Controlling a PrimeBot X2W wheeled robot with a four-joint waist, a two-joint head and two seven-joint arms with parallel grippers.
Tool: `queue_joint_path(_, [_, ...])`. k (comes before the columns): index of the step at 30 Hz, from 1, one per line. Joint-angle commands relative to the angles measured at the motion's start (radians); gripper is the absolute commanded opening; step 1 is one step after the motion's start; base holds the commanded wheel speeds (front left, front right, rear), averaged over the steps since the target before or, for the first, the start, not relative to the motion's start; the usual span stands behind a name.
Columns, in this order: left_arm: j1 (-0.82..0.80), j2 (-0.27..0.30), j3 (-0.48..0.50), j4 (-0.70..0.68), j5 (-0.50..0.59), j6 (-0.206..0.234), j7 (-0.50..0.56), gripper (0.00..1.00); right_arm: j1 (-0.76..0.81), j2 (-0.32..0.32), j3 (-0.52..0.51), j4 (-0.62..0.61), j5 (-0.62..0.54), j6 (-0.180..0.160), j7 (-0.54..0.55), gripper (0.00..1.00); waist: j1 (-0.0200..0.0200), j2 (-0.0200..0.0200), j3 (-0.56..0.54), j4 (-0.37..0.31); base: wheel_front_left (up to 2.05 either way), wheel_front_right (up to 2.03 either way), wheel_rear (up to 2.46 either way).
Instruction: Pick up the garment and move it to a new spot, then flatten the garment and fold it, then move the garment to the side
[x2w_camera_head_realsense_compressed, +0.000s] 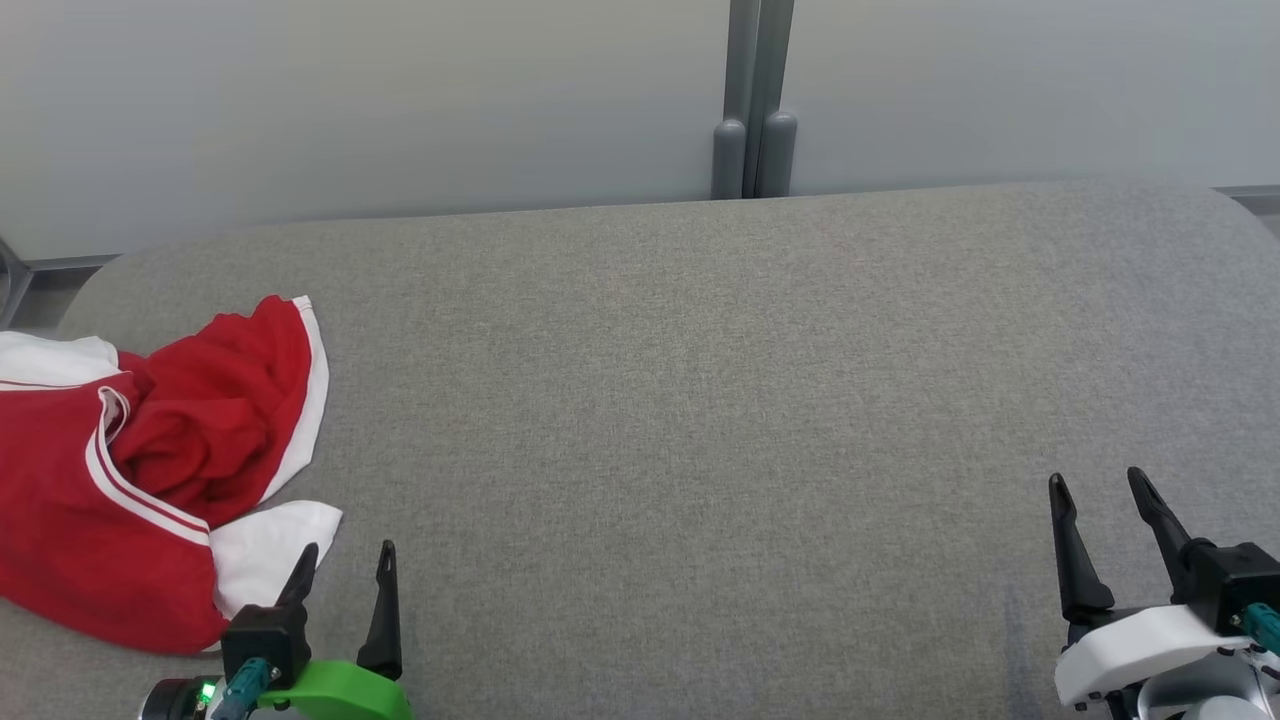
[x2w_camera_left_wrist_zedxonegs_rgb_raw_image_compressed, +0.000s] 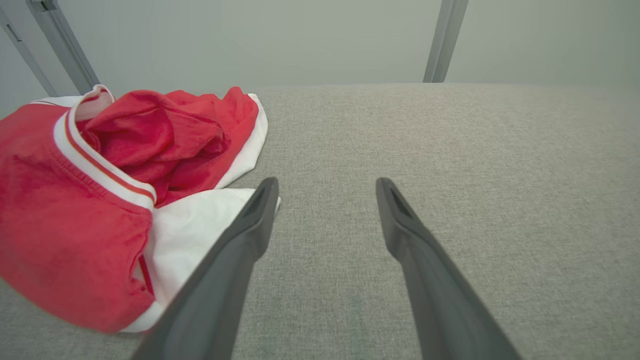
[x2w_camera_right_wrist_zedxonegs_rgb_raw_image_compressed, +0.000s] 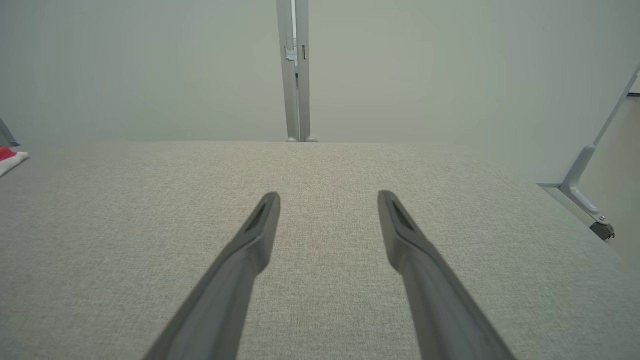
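Garment (x2w_camera_head_realsense_compressed: 150, 470) sits crumpled at far left of grey fabric tabletop (x2w_camera_head_realsense_compressed: 700, 400), red w/ white panels & a white-and-red striped rib band, part of it running off the head view's left edge. It's bunched, not flat: red folds heaped in the middle, a white flap poking out at the near-right corner. Left gripper (x2w_camera_head_realsense_compressed: 347, 548) is low at bottom left of head view, green mount behind it, fingers pointing away from the robot, jaws moderately apart & nothing btwn them. In left wrist view its left finger (x2w_camera_left_wrist_zedxonegs_rgb_raw_image_compressed: 250, 230) overlaps that white flap's edge; can't tell if it touches cloth or just hangs above it. The other finger is over bare tabletop. Right gripper (x2w_camera_head_realsense_compressed: 1095, 476) is at bottom right on a white mount, well apart from the garment w/ most of the table btwn them; jaws likewise spread, empty, leaning a bit leftward in head view. Right wrist view has both its fingers over plain grey cloth, w/ a sliver of garment at the far left edge. Behind the table: pale wall panels (x2w_camera_head_realsense_compressed: 350, 100) joined by a grey post (x2w_camera_head_realsense_compressed: 755, 100).
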Motion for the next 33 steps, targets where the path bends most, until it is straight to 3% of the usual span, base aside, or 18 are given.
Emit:
queue_joint_path(1, [0.001,-0.002,0.005,0.003,0.022,-0.006,-0.009,1.0,0.011,-0.009,-0.001,-0.007,-0.021,0.0,-0.01,1.0,-0.0001,0.0,0.0,0.0,0.0,0.0,0.0])
queue_joint_path(19, [0.002,-0.02,0.038,0.026,0.156,-0.029,-0.041,1.0,0.021,-0.017,-0.001,-0.012,-0.136,0.0,-0.041,1.0,-0.0001,0.0,0.0,0.009,0.0,0.0,0.0])
queue_joint_path(33, [-0.012,-0.053,0.11,0.076,0.095,-0.067,-0.037,1.0,0.03,-0.011,0.0,-0.004,-0.114,0.0,-0.039,1.0,-0.0001,0.0,-0.003,0.017,0.0,0.0,0.0])
